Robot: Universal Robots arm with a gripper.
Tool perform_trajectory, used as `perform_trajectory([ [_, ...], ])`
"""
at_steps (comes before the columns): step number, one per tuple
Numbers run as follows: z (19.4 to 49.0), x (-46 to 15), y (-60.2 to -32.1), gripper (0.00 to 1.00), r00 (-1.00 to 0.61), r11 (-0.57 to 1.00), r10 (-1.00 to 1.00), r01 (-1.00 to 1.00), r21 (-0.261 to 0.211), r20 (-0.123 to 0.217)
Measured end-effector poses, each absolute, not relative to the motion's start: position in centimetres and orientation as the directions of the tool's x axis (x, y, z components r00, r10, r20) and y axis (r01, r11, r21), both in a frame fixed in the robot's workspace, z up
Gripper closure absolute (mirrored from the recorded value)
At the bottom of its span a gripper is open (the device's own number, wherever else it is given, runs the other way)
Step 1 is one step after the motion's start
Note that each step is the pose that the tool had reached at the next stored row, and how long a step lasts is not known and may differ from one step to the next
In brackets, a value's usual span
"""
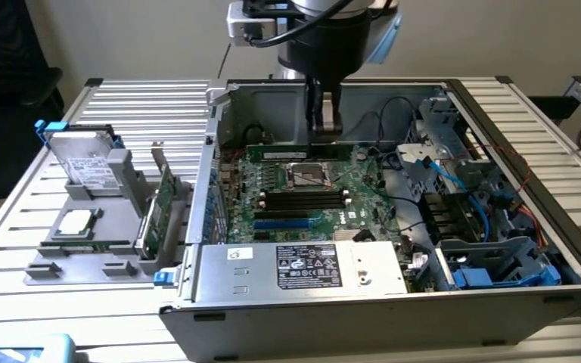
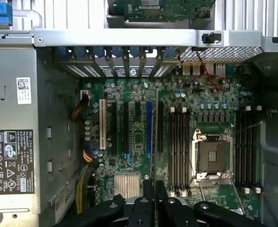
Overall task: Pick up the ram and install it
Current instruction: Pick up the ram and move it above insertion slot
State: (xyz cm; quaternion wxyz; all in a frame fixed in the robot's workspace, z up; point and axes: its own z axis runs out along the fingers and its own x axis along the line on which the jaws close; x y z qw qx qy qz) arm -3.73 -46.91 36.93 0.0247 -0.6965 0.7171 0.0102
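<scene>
Long, thin green ram stick (image 1: 281, 152), level above the motherboard (image 1: 282, 200), pinched edgewise in the tool (image 1: 323, 138).

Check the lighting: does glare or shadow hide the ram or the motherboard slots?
Exterior view: even light, the ram in the gripper shows plainly. Wrist view: the motherboard slots are evenly lit, no glare; the table slats look washed out.

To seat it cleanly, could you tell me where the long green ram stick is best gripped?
At mid-length along the upper long edge, from above, pinching its flat faces. The green ram stick hangs level on edge in the gripper over the green motherboard, so its lower edge is free.
</scene>
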Motion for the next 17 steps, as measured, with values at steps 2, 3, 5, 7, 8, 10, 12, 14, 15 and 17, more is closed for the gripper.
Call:
perform_trajectory([
  [2, 36.7, -3.4, -46.3, 0.86, -0.029, 0.03, -0.998, -0.999, -0.02, -0.049],
  [3, 36.6, -3.2, -46.0, 0.86, -0.029, 0.03, -0.998, -0.999, -0.02, -0.049],
  [5, 36.4, -3.0, -45.3, 0.86, -0.029, 0.03, -0.998, -0.999, -0.02, -0.049],
  [7, 36.2, -2.8, -44.7, 0.86, -0.029, 0.03, -0.998, -0.999, -0.02, -0.049],
  [8, 36.2, -2.8, -44.5, 0.86, -0.029, 0.03, -0.998, -0.999, -0.02, -0.049],
  [10, 36.0, -2.7, -44.0, 0.86, -0.029, 0.03, -0.998, -0.999, -0.021, -0.049],
  [12, 36.0, -2.7, -43.8, 0.86, -0.028, 0.029, -0.998, -0.999, -0.021, -0.049],
  [14, 35.9, -2.7, -43.6, 0.86, -0.029, 0.03, -0.998, -0.999, -0.02, -0.049],
  [15, 35.8, -2.7, -43.4, 0.86, -0.029, 0.03, -0.998, -0.999, -0.02, -0.049],
  [17, 35.7, -2.7, -43.1, 0.86, -0.029, 0.03, -0.998, -0.999, -0.021, -0.049],
])
